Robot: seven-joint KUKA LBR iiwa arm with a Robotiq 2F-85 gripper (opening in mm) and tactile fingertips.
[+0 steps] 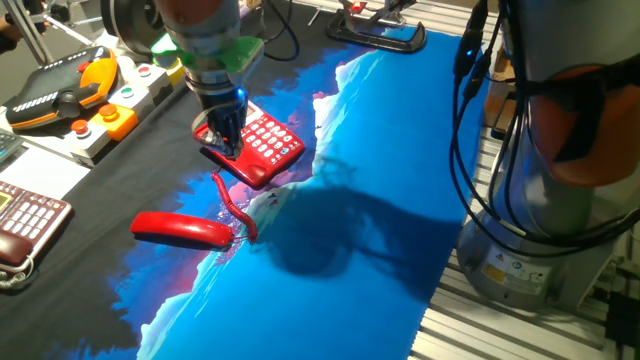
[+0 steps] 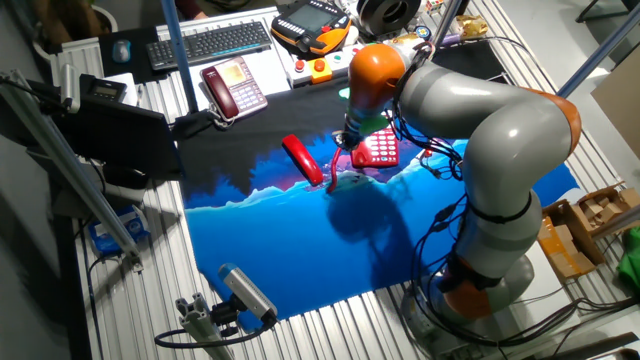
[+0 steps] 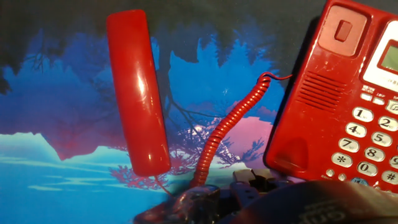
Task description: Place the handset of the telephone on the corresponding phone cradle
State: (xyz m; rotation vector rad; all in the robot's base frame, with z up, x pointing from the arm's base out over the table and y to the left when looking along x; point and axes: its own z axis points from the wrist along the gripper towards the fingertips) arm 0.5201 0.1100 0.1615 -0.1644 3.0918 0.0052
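Note:
The red handset (image 1: 180,228) (image 2: 301,160) (image 3: 137,93) lies flat on the blue cloth, off the telephone and to its left in the hand view. Its coiled cord (image 1: 232,205) (image 3: 227,127) runs to the red telephone (image 1: 268,150) (image 2: 380,152) (image 3: 348,124) with white keys. The phone cradle (image 3: 317,93), the recessed left side of the base, holds nothing. My gripper (image 1: 225,145) (image 2: 348,140) hangs high above the cord, between the handset and the telephone. Its fingers show only as dark blurred shapes at the bottom of the hand view, and nothing is seen held.
A dark maroon phone (image 1: 25,220) (image 2: 232,85) sits on the black cloth beyond the handset. An orange-and-black handheld device (image 1: 65,90) (image 2: 315,25) and a button box (image 1: 110,120) lie near it. A keyboard (image 2: 210,42) stands farther back. The arm's base (image 1: 540,200) stands beside the blue cloth.

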